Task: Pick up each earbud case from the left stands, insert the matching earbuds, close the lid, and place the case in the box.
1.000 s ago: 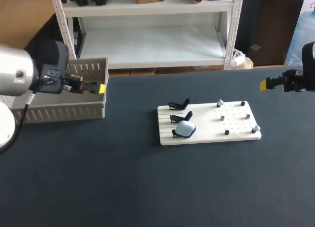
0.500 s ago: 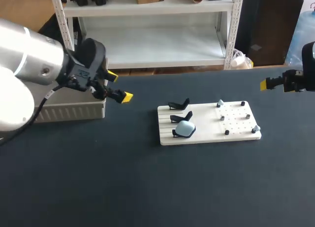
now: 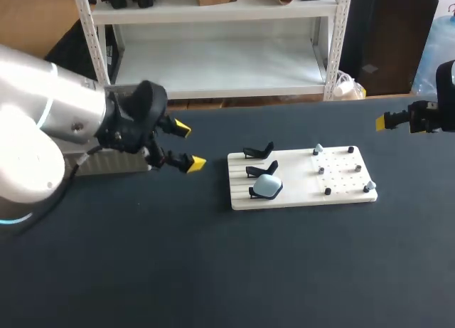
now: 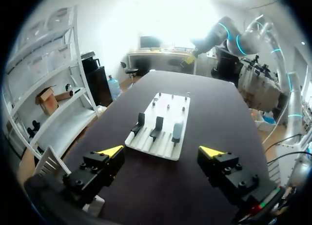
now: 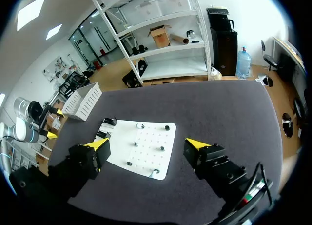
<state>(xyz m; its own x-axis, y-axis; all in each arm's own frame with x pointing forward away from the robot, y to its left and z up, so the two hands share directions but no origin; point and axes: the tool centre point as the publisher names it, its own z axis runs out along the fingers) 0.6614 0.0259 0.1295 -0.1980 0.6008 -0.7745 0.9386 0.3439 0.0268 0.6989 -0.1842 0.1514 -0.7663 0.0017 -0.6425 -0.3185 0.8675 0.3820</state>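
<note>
A white board (image 3: 302, 198) is seen on the dark surface (image 3: 213, 271), a little toward 2 o'clock from its middle. On the board's 9 o'clock half three black stands (image 3: 260, 170) are set in a row. Only the stand at the 6 o'clock end is loaded: a pale blue earbud case (image 3: 267, 186) is seated on it. On the 3 o'clock half, a plate of small holes, pale and dark earbuds (image 3: 370, 187) are stood apart from one another.

A pale slatted box (image 3: 117, 161) is placed at 9 o'clock of the board, well apart from it. It is largely covered by the left arm, so its inside cannot be made out. From the right wrist view the box (image 5: 82, 102) is shown beyond the board, and its contents cannot be told there either.

The left gripper (image 3: 188, 146) is held above the surface between box and board, its fingers spread wide around nothing. The right gripper (image 5: 146, 144) is held at 2 o'clock of the board, well apart, its fingers likewise spread wide and empty.
</note>
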